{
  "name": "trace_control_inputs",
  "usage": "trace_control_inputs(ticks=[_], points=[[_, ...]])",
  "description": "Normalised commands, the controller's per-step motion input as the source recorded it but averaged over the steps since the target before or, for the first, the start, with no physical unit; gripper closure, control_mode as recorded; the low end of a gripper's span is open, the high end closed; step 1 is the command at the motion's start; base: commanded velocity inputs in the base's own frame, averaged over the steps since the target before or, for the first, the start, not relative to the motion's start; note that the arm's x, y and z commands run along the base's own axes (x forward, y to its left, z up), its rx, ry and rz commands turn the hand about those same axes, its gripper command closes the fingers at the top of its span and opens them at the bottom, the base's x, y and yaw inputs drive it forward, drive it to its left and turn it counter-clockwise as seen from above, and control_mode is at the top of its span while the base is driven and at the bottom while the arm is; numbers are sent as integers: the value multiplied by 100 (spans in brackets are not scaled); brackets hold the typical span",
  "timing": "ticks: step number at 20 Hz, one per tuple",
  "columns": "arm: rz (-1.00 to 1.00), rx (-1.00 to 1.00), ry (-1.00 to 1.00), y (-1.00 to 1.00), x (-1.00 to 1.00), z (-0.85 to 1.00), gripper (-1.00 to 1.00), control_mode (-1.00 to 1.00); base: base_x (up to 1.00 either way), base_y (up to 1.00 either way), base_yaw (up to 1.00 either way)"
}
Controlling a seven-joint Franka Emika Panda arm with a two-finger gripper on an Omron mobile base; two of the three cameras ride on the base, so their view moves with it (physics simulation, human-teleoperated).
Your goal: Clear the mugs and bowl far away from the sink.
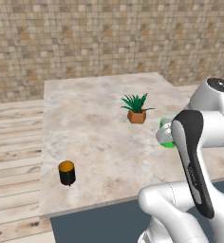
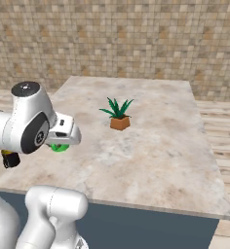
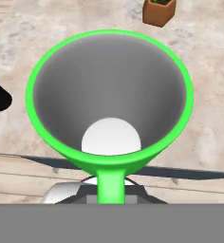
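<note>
Tan mosaic tile covers the back wall [image 1: 109, 38], and pale wood planks [image 1: 14, 137] run as flooring around a marble-patterned counter [image 1: 99, 147] whose front face is dark grey.

Seen from the hand camera, the gripper [image 3: 111, 182] is closed on the green mug [image 3: 109, 97], pinching it at the rim where the green handle meets the cup; the fingers themselves show at the bottom of the view. The mug's wide mouth faces the camera, showing a grey interior with a white round bottom, and it appears lifted, with the counter's front edge and the dark band below it passing behind it.

In the left base view the green mug [image 1: 167, 135] shows as a small patch of green at the end of the white arm, above the right part of the counter, near the front edge. In the right base view the green mug [image 2: 60, 147] peeks out under the arm's wrist, over the left part of the counter.

Outward from there, the black mug [image 1: 66, 172] with the orange inside stands upright near the front left corner of the counter, well apart from the green one. A small plant [image 1: 136, 109] in a terracotta pot sits near the middle of the counter, between the front edge and the wall.
</note>
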Motion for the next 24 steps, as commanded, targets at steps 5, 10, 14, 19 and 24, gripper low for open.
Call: trace_control_inputs(ticks=[5, 10, 14, 19, 24], points=[[15, -1, -3, 0, 46, -72, 100, -100, 0, 0, 0], [10, 0, 7, -1, 64, -54, 100, -100, 0, 0, 0], [2, 0, 13, 0, 93, -39, 100, -100, 0, 0, 0], [2, 0, 5, 0, 96, -41, 100, -100, 0, 0, 0], [5, 0, 0, 0, 78, -42, 100, -100, 0, 0, 0]])
